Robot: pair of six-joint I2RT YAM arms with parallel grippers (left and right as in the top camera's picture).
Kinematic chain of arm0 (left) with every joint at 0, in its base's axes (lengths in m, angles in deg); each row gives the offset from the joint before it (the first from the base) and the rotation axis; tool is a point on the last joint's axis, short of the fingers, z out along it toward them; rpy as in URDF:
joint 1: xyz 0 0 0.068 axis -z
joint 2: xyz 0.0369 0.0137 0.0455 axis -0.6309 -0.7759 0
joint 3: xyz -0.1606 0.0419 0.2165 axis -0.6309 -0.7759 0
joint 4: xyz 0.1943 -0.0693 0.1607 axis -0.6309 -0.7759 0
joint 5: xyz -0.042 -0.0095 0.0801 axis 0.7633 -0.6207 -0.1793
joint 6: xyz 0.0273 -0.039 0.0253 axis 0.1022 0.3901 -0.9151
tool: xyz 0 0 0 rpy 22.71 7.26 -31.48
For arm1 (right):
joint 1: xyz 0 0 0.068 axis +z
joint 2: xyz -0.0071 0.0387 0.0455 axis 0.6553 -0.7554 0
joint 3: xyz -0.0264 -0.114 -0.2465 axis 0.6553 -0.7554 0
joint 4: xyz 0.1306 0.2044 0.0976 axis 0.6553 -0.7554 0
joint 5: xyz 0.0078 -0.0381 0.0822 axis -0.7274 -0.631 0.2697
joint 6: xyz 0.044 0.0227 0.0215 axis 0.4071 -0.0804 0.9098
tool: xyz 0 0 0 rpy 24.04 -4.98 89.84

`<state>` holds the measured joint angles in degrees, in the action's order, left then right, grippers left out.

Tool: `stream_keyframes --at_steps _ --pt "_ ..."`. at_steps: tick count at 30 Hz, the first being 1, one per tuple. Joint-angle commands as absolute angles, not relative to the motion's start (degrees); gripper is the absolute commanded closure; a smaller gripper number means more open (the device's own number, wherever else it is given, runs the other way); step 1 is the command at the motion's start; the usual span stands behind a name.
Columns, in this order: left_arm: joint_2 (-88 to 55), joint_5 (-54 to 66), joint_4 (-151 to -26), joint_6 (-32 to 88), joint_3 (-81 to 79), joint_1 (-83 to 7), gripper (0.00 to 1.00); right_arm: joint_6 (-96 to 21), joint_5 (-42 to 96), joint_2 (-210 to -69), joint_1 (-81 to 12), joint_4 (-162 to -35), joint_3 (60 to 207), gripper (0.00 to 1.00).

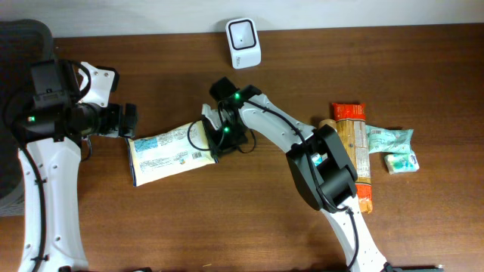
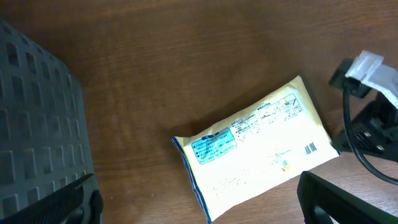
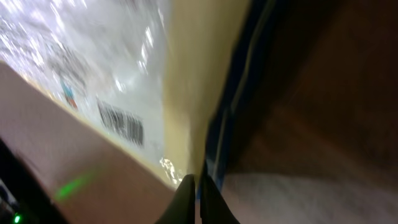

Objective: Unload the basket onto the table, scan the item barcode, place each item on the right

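Observation:
The item, a cream packet (image 1: 168,154) with blue edges and blue print, lies flat on the brown table (image 1: 227,219). The barcode (image 2: 310,148) shows near the packet's right end and appears again as a barcode (image 3: 122,122) in the right wrist view. My right gripper (image 1: 218,137) is shut on the packet's right edge, its fingertips (image 3: 188,198) pinching the packet (image 3: 186,93) seam. At the packet's left end my left gripper (image 1: 128,121) stands open and holds nothing; the packet (image 2: 255,146) lies ahead of it. A white scanner (image 1: 243,43) stands at the table's far edge.
Several snack packets lie at the right: a long orange one (image 1: 353,151) and teal ones (image 1: 392,140). A dark mesh object (image 2: 37,124) stands at the left, seen again as a dark shape (image 1: 26,38) at the table's top left corner.

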<state>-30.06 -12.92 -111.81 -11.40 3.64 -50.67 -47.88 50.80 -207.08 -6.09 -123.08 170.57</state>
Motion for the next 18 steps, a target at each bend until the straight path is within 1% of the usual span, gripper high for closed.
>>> stream_keyframes --at_steps 1,3,4,7,9,10,11,12,14,16,18 --pt "-29.7 -12.3 -111.8 -12.1 4.1 -50.8 0.01 -48.9 52.3 -208.2 -6.0 -129.2 170.8 0.94" --pt "-29.7 -12.3 -111.8 -12.1 4.1 -50.8 0.01 -55.2 54.3 -208.2 -4.5 -133.5 170.9 0.91" --pt "-29.7 -12.3 -111.8 -12.1 4.1 -50.8 0.01 -55.6 53.2 -208.1 -4.2 -134.6 171.7 0.90" --pt "-29.7 -12.3 -111.8 -12.1 4.1 -50.8 0.01 -55.6 46.2 -206.2 -5.2 -137.7 179.6 0.80" --pt "-29.7 -12.3 -111.8 -12.1 4.1 -50.8 0.01 -55.6 39.8 -205.8 -5.4 -138.9 188.2 0.69" --pt "-29.7 -12.3 -111.8 -12.1 4.1 -50.8 0.01 -55.6 36.0 -205.8 -5.3 -137.0 192.2 0.56" --pt "-29.7 -12.3 -111.8 -12.1 4.1 -50.8 0.01 -55.6 33.4 -205.9 -5.2 -130.8 193.3 0.46" --pt "-29.7 -12.3 -111.8 -12.1 4.1 -50.8 0.01 -55.6 33.3 -206.2 -5.2 -127.4 193.2 0.42" --pt "-29.7 -12.3 -111.8 -12.1 4.1 -50.8 0.01 -55.3 33.2 -208.3 -5.0 -115.7 191.4 0.41" --pt "-29.7 -12.3 -111.8 -12.1 4.1 -50.8 0.01 -55.4 33.2 -210.6 -4.7 -109.4 191.1 0.40" --pt "-29.7 -12.3 -111.8 -12.1 4.1 -50.8 0.01 -55.4 33.5 -214.9 -3.6 -103.9 191.1 0.36"
